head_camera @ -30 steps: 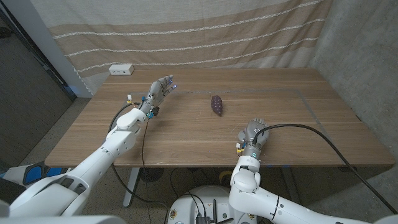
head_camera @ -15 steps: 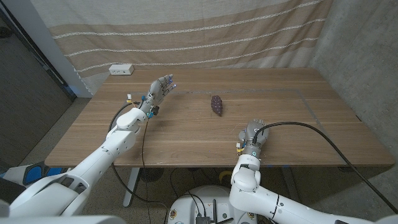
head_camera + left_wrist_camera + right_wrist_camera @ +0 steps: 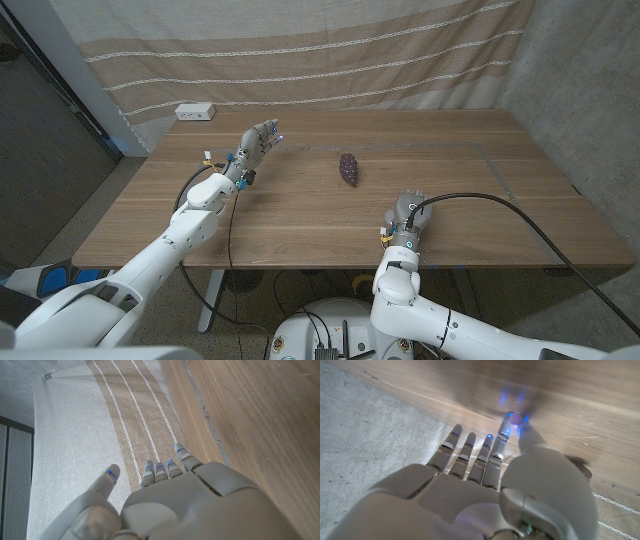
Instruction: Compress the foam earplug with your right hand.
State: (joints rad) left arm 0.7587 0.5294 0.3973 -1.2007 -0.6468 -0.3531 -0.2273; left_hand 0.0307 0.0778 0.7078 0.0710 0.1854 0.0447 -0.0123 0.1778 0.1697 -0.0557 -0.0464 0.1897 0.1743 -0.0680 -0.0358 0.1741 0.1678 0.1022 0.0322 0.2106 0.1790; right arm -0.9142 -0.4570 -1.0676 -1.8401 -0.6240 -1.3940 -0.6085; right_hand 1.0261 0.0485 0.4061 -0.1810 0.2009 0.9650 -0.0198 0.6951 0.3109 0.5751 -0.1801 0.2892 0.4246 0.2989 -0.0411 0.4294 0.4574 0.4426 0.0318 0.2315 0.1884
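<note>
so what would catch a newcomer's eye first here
Probably the small dark bunch of grapes lying alone mid-table, with neither hand on it. Next the left hand raised with fingers spread near the far left, and the right hand low by the near edge.

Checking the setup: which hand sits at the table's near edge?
The right hand, close to the near edge; the left hand reaches much farther back, fingers apart.
</note>
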